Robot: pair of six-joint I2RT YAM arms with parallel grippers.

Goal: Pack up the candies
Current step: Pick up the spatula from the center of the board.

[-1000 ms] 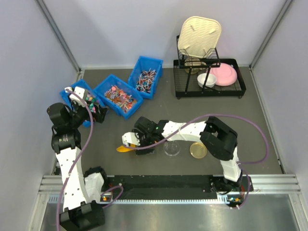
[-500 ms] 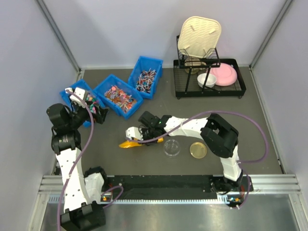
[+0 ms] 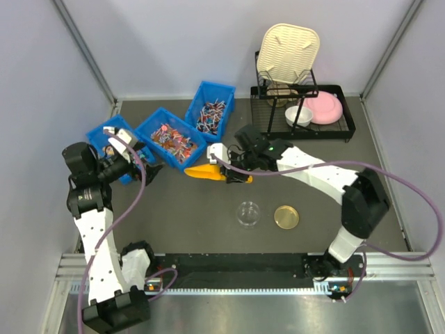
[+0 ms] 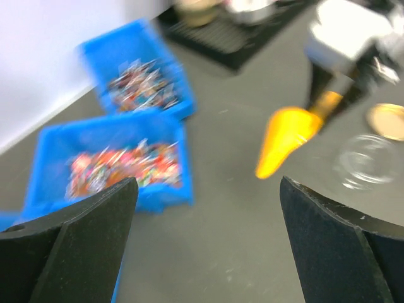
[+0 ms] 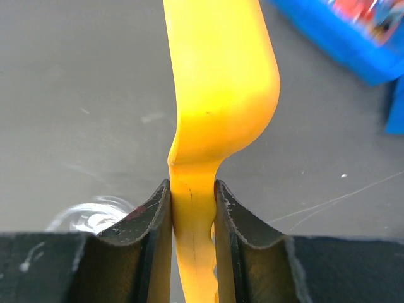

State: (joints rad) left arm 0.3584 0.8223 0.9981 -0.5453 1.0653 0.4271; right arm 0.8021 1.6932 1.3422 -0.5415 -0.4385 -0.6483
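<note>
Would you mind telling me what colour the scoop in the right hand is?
Yellow-orange; the scoop shows best in the right wrist view.

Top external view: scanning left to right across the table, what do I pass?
Leftmost blue bin → yellow scoop → clear dish → gold lid → pink bowl.
</note>
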